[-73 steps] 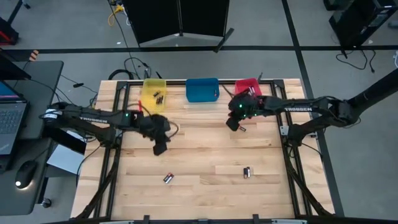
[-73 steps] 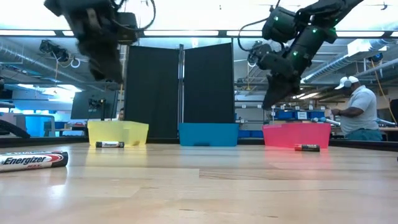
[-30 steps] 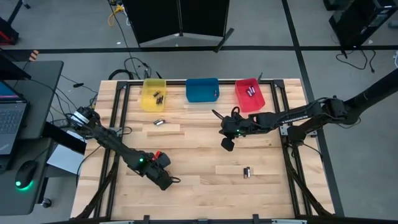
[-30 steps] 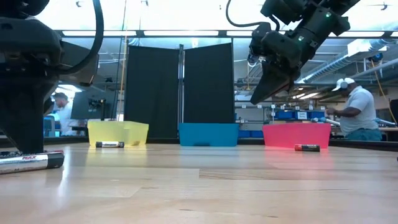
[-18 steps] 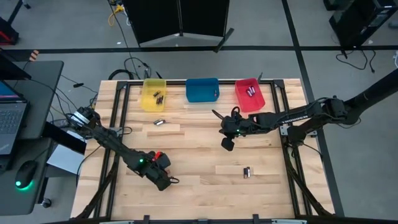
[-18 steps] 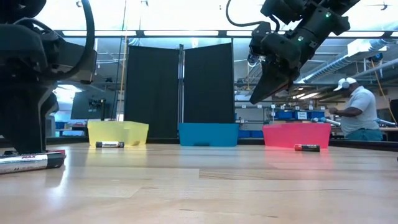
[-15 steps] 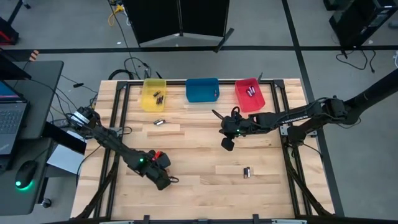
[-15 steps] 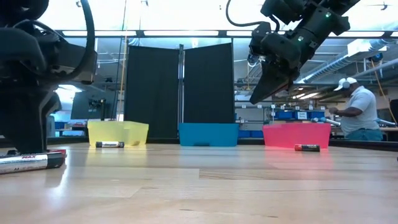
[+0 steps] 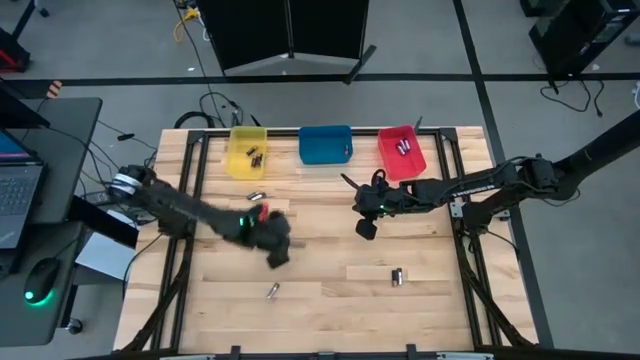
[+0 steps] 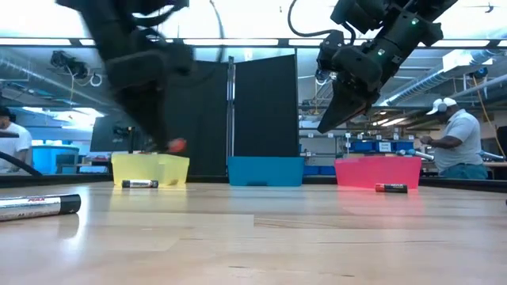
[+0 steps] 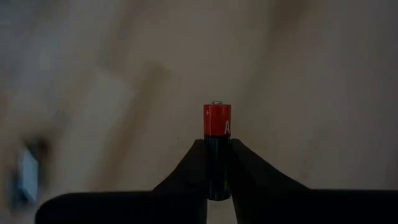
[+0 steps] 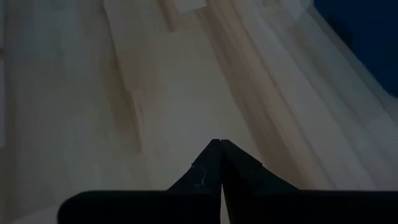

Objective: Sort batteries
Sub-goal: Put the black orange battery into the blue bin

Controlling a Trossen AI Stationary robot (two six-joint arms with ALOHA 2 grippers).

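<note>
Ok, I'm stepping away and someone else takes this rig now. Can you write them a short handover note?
Left gripper: shut on a red-ended battery, raised above the table's left half.
Right gripper: shut, empty, hanging over the table in front of the red bin.
Done: some batteries already lie in the yellow bin and the red bin; whether the blue bin holds any cannot be told.
Left: drop off the held cell, then clear the loose ones: near the yellow bin, front middle, front right.
</note>
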